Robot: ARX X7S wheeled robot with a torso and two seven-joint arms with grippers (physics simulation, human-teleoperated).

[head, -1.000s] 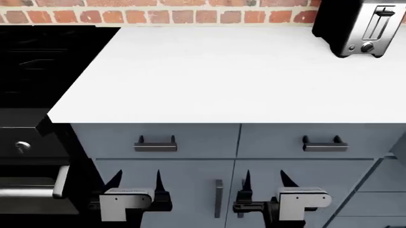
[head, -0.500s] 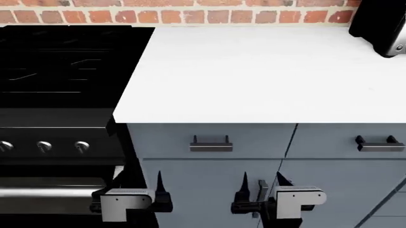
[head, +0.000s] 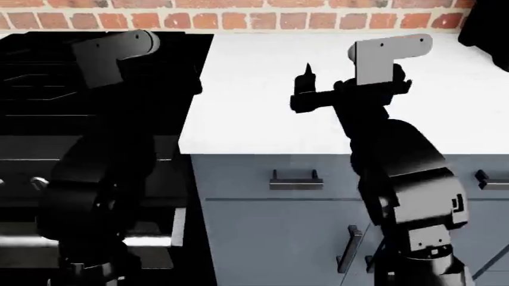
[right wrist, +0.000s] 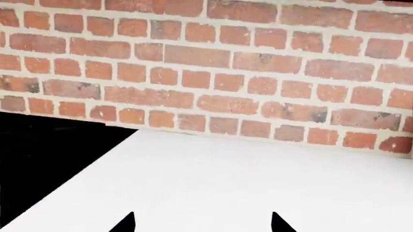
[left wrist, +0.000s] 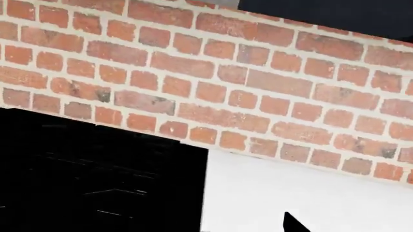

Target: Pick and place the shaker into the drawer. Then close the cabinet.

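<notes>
You have not begun: the dark red, white-capped shaker is nowhere in view, nor any open drawer. Your right tool (right wrist: pixel 201 223) hangs spread and empty over the white worktop (head: pixel 263 101); whether the left tool (left wrist: pixel 293 223) is spread or clenched I cannot tell. The blue-grey cabinet (head: pixel 263 232) shows only shut fronts.

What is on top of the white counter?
The white countertop looks bare where it shows, except for the toaster at its far right end. The right arm is raised in front and hides a strip of it. No shaker is in view anywhere.
</notes>
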